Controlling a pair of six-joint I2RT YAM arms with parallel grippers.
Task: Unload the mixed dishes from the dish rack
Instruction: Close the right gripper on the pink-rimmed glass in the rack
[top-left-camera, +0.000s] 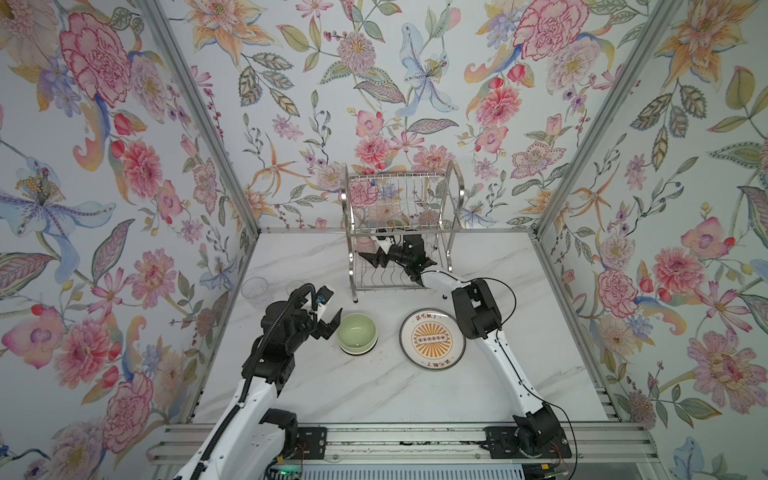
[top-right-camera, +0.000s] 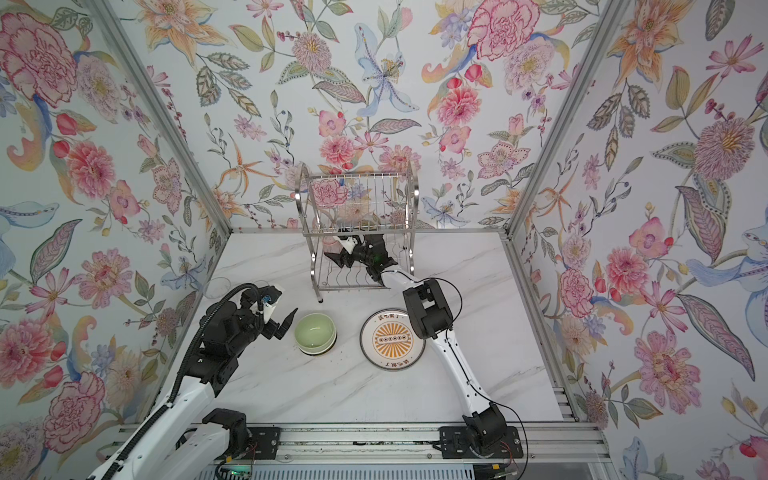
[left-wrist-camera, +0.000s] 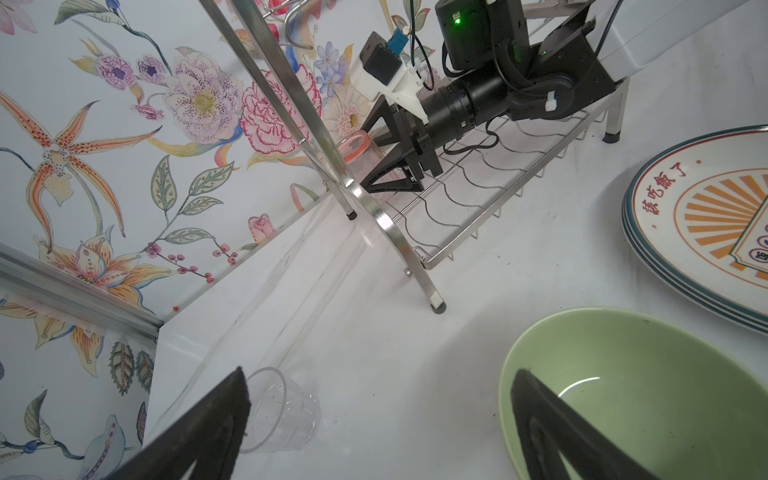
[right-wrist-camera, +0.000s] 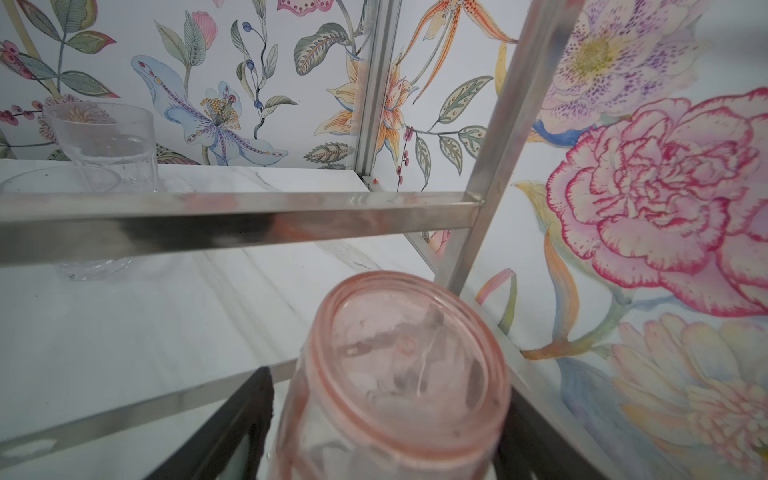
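One pink cup sits inside R pincer, in rack; grip unclear. L pincer wide, beside bowl.

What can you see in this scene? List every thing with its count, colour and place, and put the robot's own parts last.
dish rack: 1, silver, back of the table.
pink cup: 1, pink, inside the rack, at its left end.
green bowl: 1, green, on the table in front of the rack; it may sit on another bowl.
plates: a stack, white with an orange sunburst, right of the bowl.
clear cups: 2, clear, left side of the table.
table: 1, white marble.
walls: floral wallpaper, three sides.
left claw: 1, black, open, beside the green bowl.
right claw: 1, black, inside the rack around the pink cup; grip unclear.
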